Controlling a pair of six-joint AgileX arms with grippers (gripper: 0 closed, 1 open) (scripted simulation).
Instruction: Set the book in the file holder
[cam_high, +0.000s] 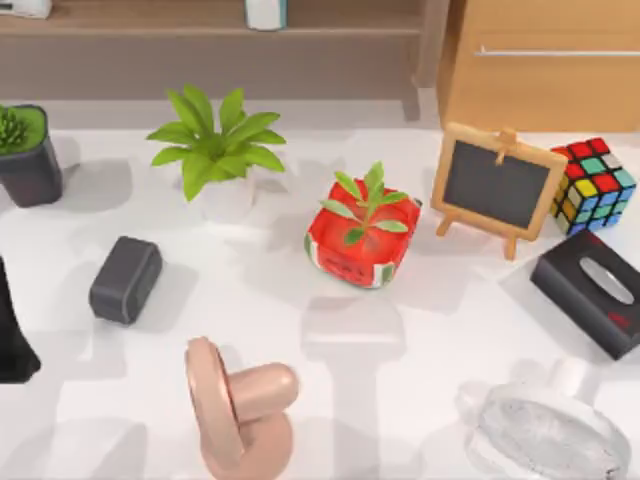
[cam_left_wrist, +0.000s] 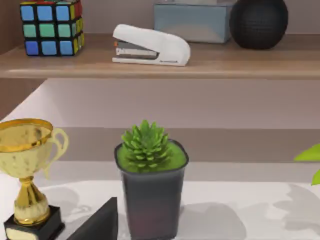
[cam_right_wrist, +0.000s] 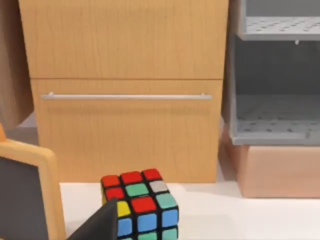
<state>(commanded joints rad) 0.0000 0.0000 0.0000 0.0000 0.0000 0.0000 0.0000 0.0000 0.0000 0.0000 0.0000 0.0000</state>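
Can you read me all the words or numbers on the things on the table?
None can be read.
Red square plant pot: dark marks on its front, too blurred to read.
Black tissue box: a small red mark, too small to read.
Small wooden-framed chalkboard: blank.
Gold trophy: no writing visible on its black base.

- leafy plant (cam_high: 217, 150) in white pot, back centre of table (cam_high: 300, 300)
- red planter (cam_high: 362, 238) just right of it
- small chalkboard (cam_high: 497, 186) beside puzzle cube (cam_high: 592, 184) — far right
- black tissue box (cam_high: 592, 290) in front of them
- dark succulent pot (cam_high: 28, 155) far left
- gold trophy (cam_left_wrist: 29, 170)
- white stapler (cam_left_wrist: 150, 46) on shelf
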